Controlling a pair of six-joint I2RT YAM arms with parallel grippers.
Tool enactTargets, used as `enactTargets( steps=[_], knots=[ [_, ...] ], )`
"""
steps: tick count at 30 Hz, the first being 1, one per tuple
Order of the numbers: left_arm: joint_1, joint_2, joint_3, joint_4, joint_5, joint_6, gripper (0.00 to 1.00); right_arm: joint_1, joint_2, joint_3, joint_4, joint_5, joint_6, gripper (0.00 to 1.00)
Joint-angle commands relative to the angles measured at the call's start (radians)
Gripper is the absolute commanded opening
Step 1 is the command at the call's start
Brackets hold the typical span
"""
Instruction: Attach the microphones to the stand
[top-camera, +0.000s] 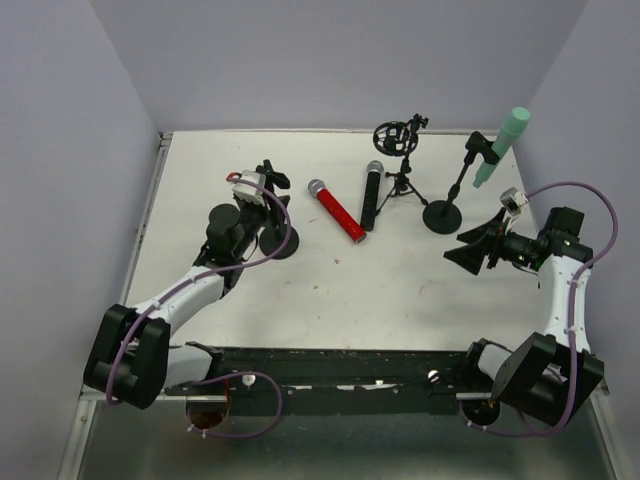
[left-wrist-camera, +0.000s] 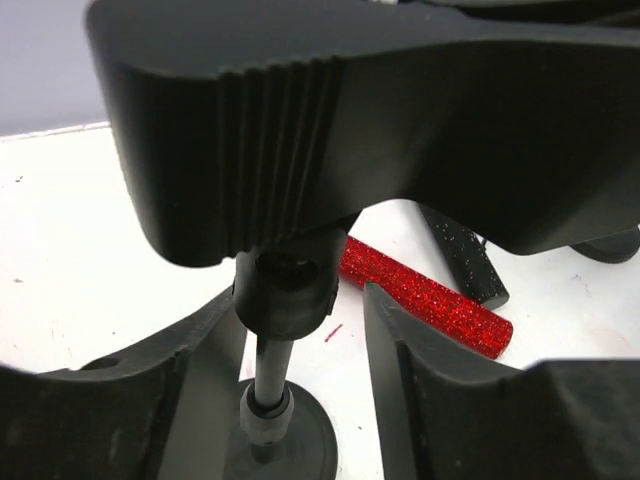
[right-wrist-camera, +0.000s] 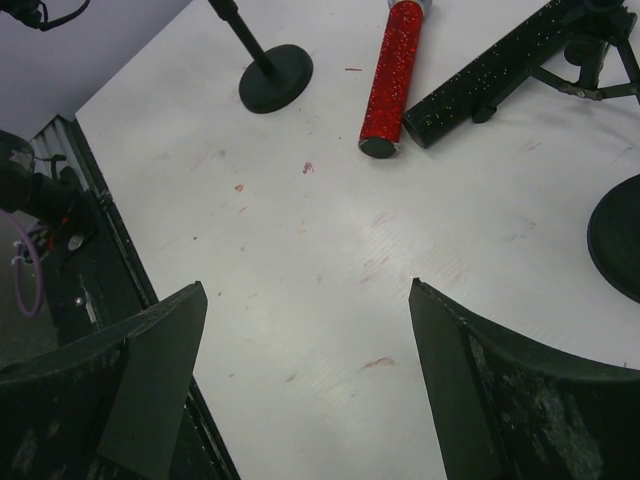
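Our left claw (left-wrist-camera: 303, 300) straddles the stand (left-wrist-camera: 268, 385), part open, not clamped; our right claw (right-wrist-camera: 305, 288) gapes wide, holding nothing.

No legible text, label or number anywhere — perhaps too small

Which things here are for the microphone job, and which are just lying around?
For the job: red mic, black mic, green mic, left stand, tripod stand, right stand.
Just there: table, red smudges on it.
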Motion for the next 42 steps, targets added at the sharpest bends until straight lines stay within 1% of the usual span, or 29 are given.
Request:
enactTargets(
  steps=[1,2,4,6,7,10,12,17,19,22,25,28,29,30,35,38,42],
  knots=[
    [0.006,0.015,0.016,0.065,-0.023,0.041,0.54,0.004,-0.015,-0.006,-0.016,-0.041,-0.01,0.91],
    [0.007,0.017,0.014,0.068,-0.026,0.044,0.51,0.004,-0.013,-0.007,-0.016,-0.043,-0.01,0.91],
    [0.006,0.02,0.01,0.073,-0.029,0.051,0.39,0.004,-0.01,-0.004,-0.017,-0.047,-0.007,0.9],
    [0.006,0.026,0.01,0.079,-0.023,0.057,0.35,0.004,-0.007,-0.006,-0.022,-0.05,-0.008,0.9],
    [0.006,0.029,0.01,0.082,-0.018,0.06,0.29,0.004,-0.005,-0.004,-0.025,-0.05,-0.013,0.9],
    [0.006,0.021,0.001,0.093,-0.001,0.067,0.09,0.004,-0.005,-0.002,-0.034,-0.05,-0.02,0.91],
    [0.004,0.008,-0.006,0.093,0.016,0.067,0.0,0.004,-0.008,-0.002,-0.037,-0.05,-0.022,0.9],
    [-0.022,-0.093,-0.036,0.042,0.026,0.025,0.0,0.004,-0.012,-0.002,-0.046,-0.05,-0.033,0.9],
    [-0.065,-0.153,-0.055,0.004,0.005,0.011,0.0,0.004,-0.012,-0.001,-0.053,-0.05,-0.039,0.91],
    [-0.187,-0.254,-0.082,-0.074,-0.088,0.018,0.0,0.005,-0.012,0.001,-0.057,-0.05,-0.045,0.91],
    [-0.307,-0.324,-0.096,-0.151,-0.202,-0.015,0.0,0.01,-0.01,0.002,-0.056,-0.052,-0.046,0.9],
    [-0.43,-0.358,-0.107,-0.165,-0.337,-0.043,0.0,0.014,-0.004,0.004,-0.056,-0.05,-0.046,0.91],
    [-0.476,-0.358,-0.108,-0.153,-0.383,-0.046,0.0,0.016,-0.002,0.004,-0.056,-0.052,-0.048,0.9],
    [-0.497,-0.349,-0.107,-0.138,-0.42,-0.052,0.0,0.018,-0.001,0.002,-0.057,-0.05,-0.046,0.9],
    [-0.634,-0.223,-0.056,-0.05,-0.553,-0.048,0.0,0.019,0.001,-0.001,-0.053,-0.05,-0.046,0.9],
    [-0.695,-0.155,-0.036,0.004,-0.631,-0.048,0.0,0.019,0.004,-0.005,-0.046,-0.047,-0.04,0.91],
    [-0.737,-0.083,-0.004,0.017,-0.69,-0.048,0.0,0.021,0.016,-0.006,-0.042,-0.044,-0.037,0.9]
  ],
)
